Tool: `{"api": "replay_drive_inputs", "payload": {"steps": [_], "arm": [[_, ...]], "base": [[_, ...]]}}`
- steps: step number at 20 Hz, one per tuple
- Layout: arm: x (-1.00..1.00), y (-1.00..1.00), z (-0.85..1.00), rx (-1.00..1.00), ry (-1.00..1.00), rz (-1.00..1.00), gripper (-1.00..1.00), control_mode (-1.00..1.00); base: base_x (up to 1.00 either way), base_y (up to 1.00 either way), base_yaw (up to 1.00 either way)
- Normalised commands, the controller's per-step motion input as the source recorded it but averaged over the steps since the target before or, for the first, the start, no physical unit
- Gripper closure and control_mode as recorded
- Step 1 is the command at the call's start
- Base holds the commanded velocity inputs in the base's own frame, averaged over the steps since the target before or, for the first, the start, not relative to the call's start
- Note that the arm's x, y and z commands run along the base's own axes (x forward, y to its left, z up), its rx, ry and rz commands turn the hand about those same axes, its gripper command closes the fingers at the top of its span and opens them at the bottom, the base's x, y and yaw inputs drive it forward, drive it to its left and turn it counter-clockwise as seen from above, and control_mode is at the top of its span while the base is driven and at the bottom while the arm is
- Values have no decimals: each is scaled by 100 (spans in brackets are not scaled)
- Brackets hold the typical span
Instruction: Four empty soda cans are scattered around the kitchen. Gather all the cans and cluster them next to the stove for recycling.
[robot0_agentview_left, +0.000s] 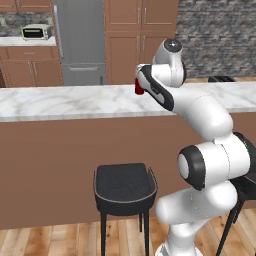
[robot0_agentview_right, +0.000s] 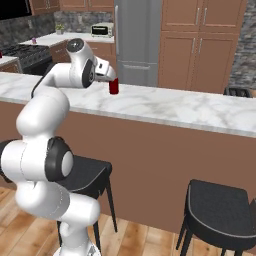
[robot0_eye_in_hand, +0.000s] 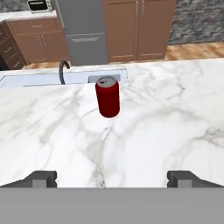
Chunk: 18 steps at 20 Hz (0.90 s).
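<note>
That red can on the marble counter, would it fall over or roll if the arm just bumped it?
The red can stands upright, tall and narrow, so a nudge near its top would probably tip it. Once lying down, its round body would likely roll on the smooth marble counter. It looks thin-walled, so probably light.

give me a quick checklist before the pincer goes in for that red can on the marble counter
1. Pincer open wide enough for the can: ok, jaws spread well apart.
2. Red cylindrical soda can with silvery top upright: ok.
3. Can centred between the fingertips: ok, roughly centred in the hand view.
4. Path across the white marble counter clear: ok.
5. Sink and dark curved faucet behind the can kept clear: ok, apart.
6. Pincer already around the can: not ok, short of it.
</note>
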Motion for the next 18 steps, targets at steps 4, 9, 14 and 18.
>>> {"api": "replay_drive_inputs", "payload": {"steps": [4,9,14,18], "arm": [[22,0,-6,0,1,0,-100,-100],[15,0,-11,0,0,0,-100,-100],[4,0,-9,0,0,0,-100,-100],[3,0,-13,0,0,0,-100,-100]], "base": [[0,0,0],[0,0,0],[0,0,0],[0,0,0]]}}
